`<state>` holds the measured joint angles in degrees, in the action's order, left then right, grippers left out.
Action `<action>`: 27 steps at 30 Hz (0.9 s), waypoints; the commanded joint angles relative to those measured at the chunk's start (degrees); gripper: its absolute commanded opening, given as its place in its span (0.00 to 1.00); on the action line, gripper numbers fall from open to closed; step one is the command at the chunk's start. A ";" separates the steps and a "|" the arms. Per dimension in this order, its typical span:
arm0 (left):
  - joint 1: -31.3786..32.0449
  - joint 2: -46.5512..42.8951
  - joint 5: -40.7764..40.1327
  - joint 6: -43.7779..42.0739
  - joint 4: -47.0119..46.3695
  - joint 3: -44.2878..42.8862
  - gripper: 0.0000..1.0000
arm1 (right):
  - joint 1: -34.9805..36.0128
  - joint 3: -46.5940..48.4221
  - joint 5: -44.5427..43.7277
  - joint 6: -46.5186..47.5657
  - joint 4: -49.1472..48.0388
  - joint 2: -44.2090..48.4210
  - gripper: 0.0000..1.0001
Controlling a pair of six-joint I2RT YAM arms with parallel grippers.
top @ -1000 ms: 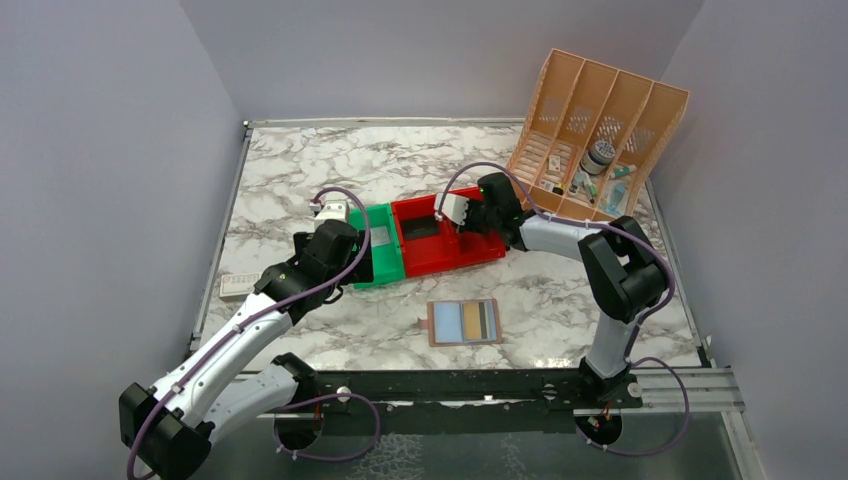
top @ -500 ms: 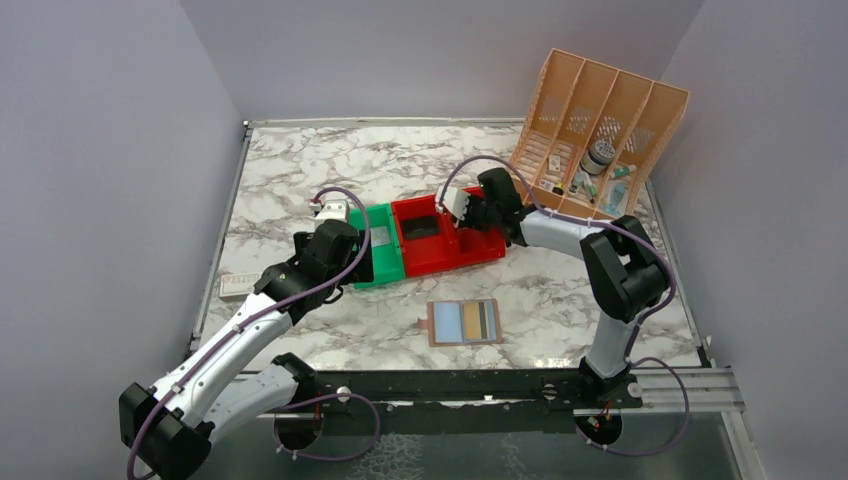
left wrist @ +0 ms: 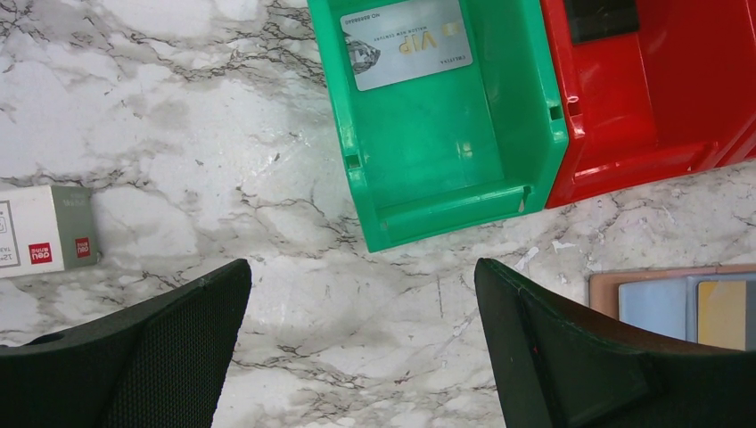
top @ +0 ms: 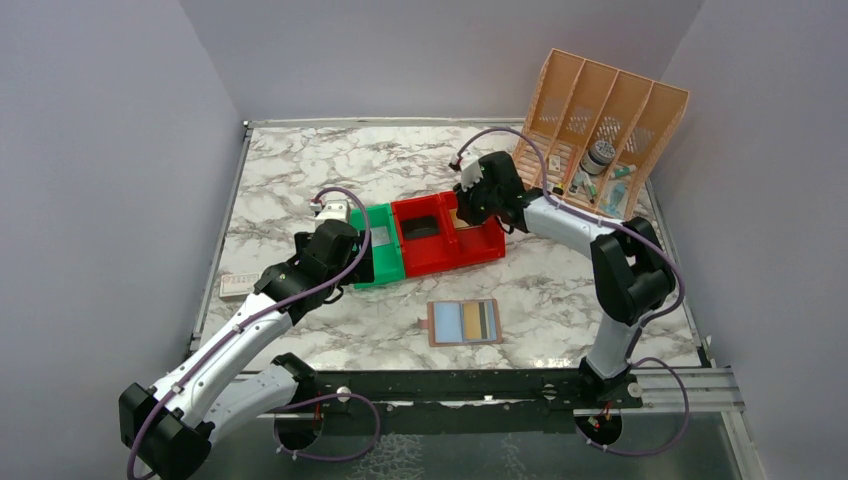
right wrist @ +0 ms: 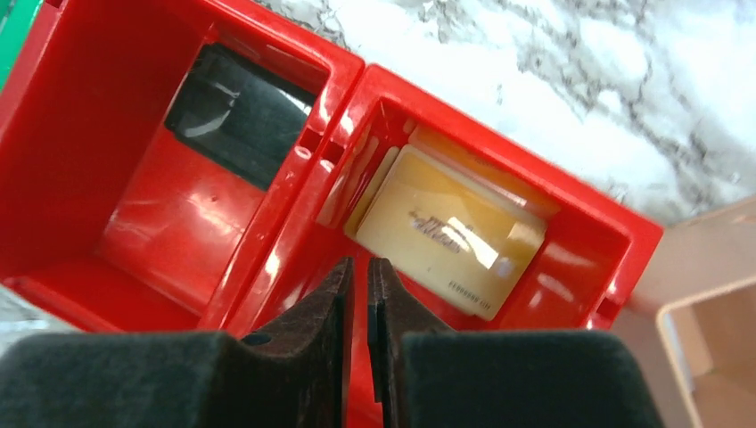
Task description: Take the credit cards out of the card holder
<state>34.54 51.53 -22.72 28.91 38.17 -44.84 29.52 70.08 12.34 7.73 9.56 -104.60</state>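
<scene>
R gripper (right wrist: 360, 267): fingers pinched nearly together, nothing btwn them. It hangs over the right-hand red bin, beside the gold card, tips pointing down. Judged a drop-off pose, not a pick.
Gold card (right wrist: 441, 236): lies in the right-hand red bin, clear of the fingers; reads as delivered.
Dark card (right wrist: 236, 111): on the floor of the other red bin, at the far end.
L gripper (left wrist: 361, 276): jaws spread wide and empty, over the bare marble table (left wrist: 178, 134) just on the near side of the green bin (left wrist: 446, 152). Prob. sits there to keep out of the R arm's way yet near the holder.
Silver card (left wrist: 406, 40): marked "VIP", flat at the far end of the green bin.
Card holder (top: 463, 322): open flat on the table toward the near edge, pockets up, well apart from both grippers.
In holder: one yellow-gold card w/ black stripe (top: 472, 321) in the right pocket; left pocket looks empty (only the pale blue panel shows).
Progress: judged mostly done; the striped card is not yet out.
Next: an arm must go to the holder. A thin card in a snug pocket prob. needs the other gripper pinning the holder, else the whole thing may slide or lift.
Not involved: white box (left wrist: 45, 227) at the table's left edge, peach file organizer (top: 600, 120) at far right.
</scene>
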 commanded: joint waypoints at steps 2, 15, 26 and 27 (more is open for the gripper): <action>-0.36 -1.28 1.45 -0.66 -0.85 0.67 0.99 | 0.28 -0.21 -4.34 -12.52 6.72 2.32 0.12; -0.36 -1.12 1.54 -0.73 -0.83 0.73 0.99 | 0.37 0.05 -7.35 -20.47 6.63 -1.69 0.07; -0.36 -1.95 1.54 -0.65 -0.99 0.89 0.99 | 0.45 1.80 -11.57 -19.64 7.42 -6.11 0.08; -0.36 -1.96 1.62 -0.62 -0.93 0.87 0.99 | 0.45 1.86 -12.08 -19.64 7.25 -6.40 0.08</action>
<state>34.54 50.57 -22.06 28.75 37.95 -44.66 29.58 70.41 3.42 -11.75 16.67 -109.14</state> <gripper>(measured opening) 0.992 0.078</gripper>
